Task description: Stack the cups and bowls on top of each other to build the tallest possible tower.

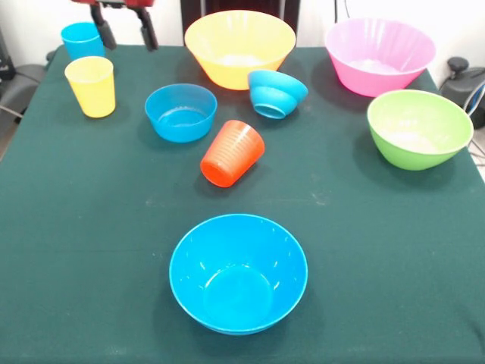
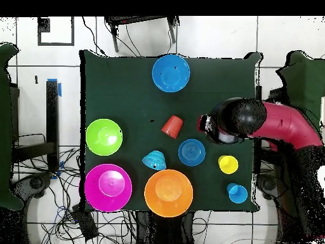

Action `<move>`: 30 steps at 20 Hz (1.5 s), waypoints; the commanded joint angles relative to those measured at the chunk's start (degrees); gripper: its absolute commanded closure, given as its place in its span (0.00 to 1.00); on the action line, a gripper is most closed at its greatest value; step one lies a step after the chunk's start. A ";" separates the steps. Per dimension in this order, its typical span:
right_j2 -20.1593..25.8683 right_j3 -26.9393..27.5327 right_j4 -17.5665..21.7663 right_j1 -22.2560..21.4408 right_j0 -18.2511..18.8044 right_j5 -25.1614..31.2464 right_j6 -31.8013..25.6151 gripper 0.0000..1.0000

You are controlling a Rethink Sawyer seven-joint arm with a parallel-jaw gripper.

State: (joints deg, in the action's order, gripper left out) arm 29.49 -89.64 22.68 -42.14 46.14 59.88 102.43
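The tool point(image 1: 125, 30) is cut off by the top edge.

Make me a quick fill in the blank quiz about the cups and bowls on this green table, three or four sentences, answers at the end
1. The orange-red cup lies on its ____.
2. The yellow cup stands ____, next to the sky blue cup.
3. The number of bowls stacked inside another bowl is ____.
4. The green bowl sits nearest the ____ bowl.

Answers: side; upright; zero; pink

The orange-red cup point(image 1: 232, 153) lies tipped on the green table point(image 1: 91, 227), between three blue bowls point(image 1: 238, 273).
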 commanded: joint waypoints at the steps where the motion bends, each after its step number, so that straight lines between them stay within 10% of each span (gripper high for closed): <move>1: 0.72 -2.12 1.74 3.81 -3.46 -3.81 -1.62 0.00; 30: 0.72 0.44 2.53 13.59 -3.59 -10.59 -4.49 0.00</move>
State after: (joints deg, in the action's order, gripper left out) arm 29.49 -90.97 22.69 -32.15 44.52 51.28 102.43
